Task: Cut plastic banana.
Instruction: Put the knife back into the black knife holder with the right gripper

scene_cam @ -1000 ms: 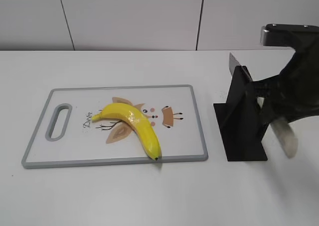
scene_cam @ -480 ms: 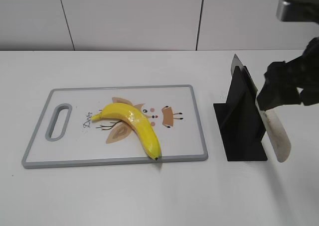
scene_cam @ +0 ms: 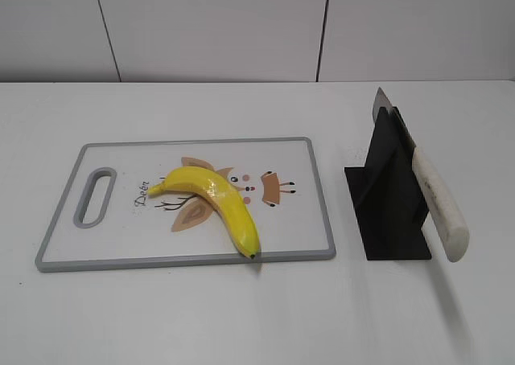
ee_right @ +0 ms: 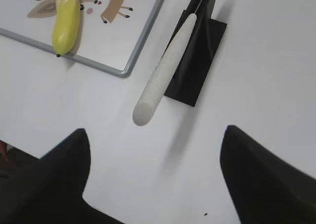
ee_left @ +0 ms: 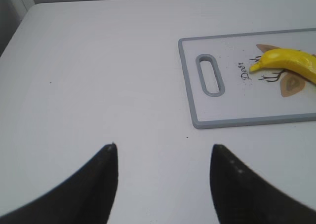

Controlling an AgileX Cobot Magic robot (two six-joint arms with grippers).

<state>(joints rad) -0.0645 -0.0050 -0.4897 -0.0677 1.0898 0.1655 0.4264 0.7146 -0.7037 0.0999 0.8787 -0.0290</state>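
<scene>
The plastic banana (scene_cam: 213, 200) is whole, glossy yellow, and lies diagonally on the grey-rimmed cutting board (scene_cam: 121, 228), its dark tip at the front edge. A knife with a white handle (scene_cam: 441, 204) leans in a black stand (scene_cam: 390, 212) right of the board. Neither gripper shows in the exterior view. My left gripper (ee_left: 164, 147) is open and empty over bare table, left of the board (ee_left: 217, 110) and the banana (ee_left: 289, 61). My right gripper (ee_right: 155, 130) is open and empty, just in front of the knife handle (ee_right: 160, 81), apart from it; the banana (ee_right: 66, 24) lies at upper left.
The board has a handle slot (scene_cam: 95, 196) at its left end and a cartoon print under the banana. The knife's blade tip (scene_cam: 381, 101) sticks up behind the stand. A white wall runs along the back of the white table.
The right arm, which was at the knife handle by the stand, has pulled away to the right and out of the exterior view. The knife stays in the stand. The banana has not moved.
</scene>
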